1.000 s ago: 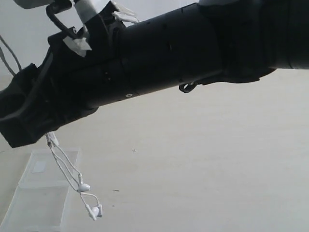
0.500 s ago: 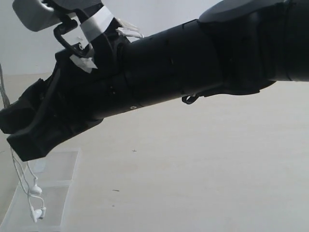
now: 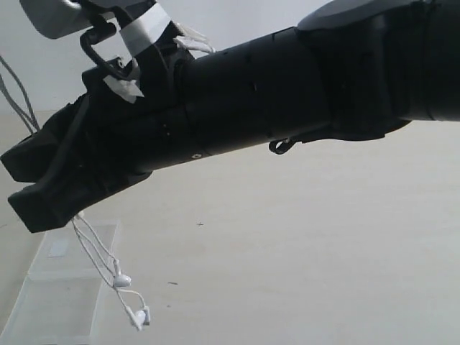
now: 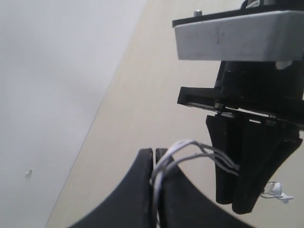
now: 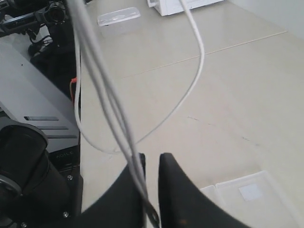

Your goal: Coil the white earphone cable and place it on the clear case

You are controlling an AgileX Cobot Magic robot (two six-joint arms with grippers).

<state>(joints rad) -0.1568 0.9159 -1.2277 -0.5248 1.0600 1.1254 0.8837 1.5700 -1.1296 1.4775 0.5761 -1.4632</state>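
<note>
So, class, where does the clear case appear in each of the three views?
Exterior view: the case lies at the lower left, below the arm.
Left wrist view: not in it.
Right wrist view: at the bottom right corner, white sticker facing up.
Shared landmark: the cable, visible in all three views.

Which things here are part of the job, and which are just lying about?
Job: white earphone cable, pinched by left gripper; clear case on the table.
Lying about: white box and small clear tub, far off in the right wrist view.
</note>
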